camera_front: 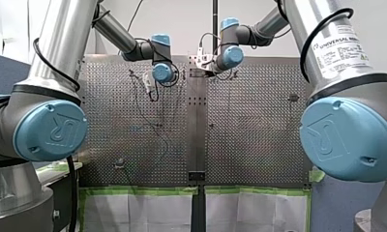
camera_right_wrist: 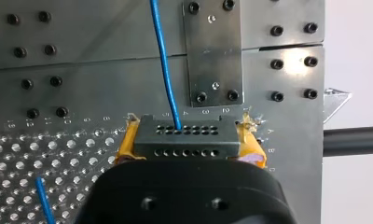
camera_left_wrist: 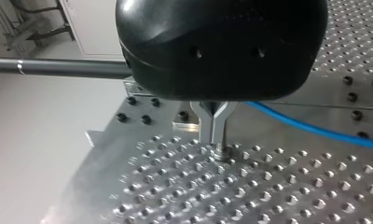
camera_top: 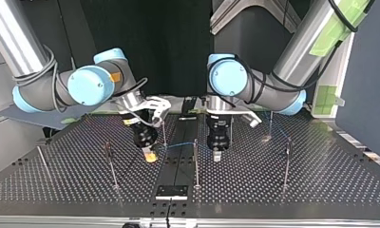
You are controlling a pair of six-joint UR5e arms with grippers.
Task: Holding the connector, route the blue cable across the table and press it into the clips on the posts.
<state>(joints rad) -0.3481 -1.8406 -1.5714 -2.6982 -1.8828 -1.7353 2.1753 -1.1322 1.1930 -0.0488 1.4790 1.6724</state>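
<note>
In the right wrist view, a dark connector (camera_right_wrist: 184, 136) with two rows of holes is pinched between the yellow pads (camera_right_wrist: 127, 144) of my right gripper (camera_right_wrist: 189, 148). The blue cable (camera_right_wrist: 165, 65) is seen leaving the row of holes farther from the gripper body. It is led straight ahead over the perforated table (camera_right_wrist: 49, 154), just beside a bolted metal plate (camera_right_wrist: 212, 51). A second short stretch of blue cable is seen beside the gripper, low over the table.

In the left wrist view, the metal fingers (camera_left_wrist: 208, 122) of my left gripper (camera_left_wrist: 216, 140) are pressed together with nothing between them. Their tips are held high above the table, beside a post whose foot is seen beyond them; contact cannot be told. The blue cable is laid across the table behind the fingers, apart from them. A black rod (camera_left_wrist: 58, 68) is seen beyond the table's edge.

In the top view, a central post (camera_top: 196, 164) is stood between the two grippers, my right gripper at its 9 o'clock and my left gripper at its 3 o'clock. The cable is stretched from the connector to that post's upper part; whether it is seated in a clip cannot be told. A further post (camera_top: 286, 164) is placed at 3 o'clock of my left gripper, well apart, with a faint blue strand at its 11 o'clock.
</note>
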